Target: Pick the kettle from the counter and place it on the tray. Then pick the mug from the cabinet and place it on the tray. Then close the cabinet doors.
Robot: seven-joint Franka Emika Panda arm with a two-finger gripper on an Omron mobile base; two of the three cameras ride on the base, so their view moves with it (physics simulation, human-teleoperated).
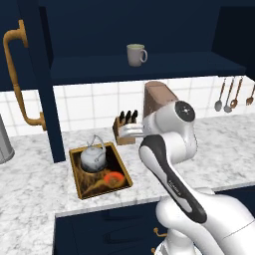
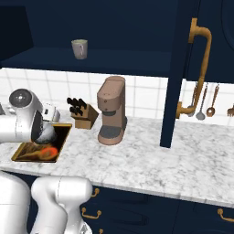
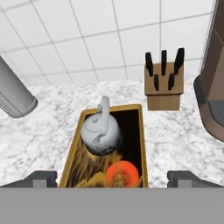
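Observation:
The silver-grey kettle (image 1: 93,157) (image 3: 101,132) stands upright at the back of the dark tray (image 1: 75,173) (image 3: 142,144), which lies on the marbled counter (image 1: 30,184). An orange-red picture shows in the tray's front part. My gripper (image 3: 113,179) hangs above the tray's near end, open wide and empty, clear of the kettle. In the right base view my arm covers most of the kettle (image 2: 47,133). The beige mug (image 1: 136,55) (image 2: 79,48) sits on the shelf of the open cabinet (image 1: 149,67). Both cabinet doors (image 1: 40,50) (image 2: 183,55) stand swung out.
A knife block (image 1: 124,127) (image 3: 164,85) and a tall brown coffee machine (image 2: 112,112) stand right of the tray by the tiled wall. A grey metal cylinder (image 3: 13,96) is to the tray's left. Ladles and spoons (image 2: 201,103) hang at the right. Navy drawers (image 1: 109,231) run below.

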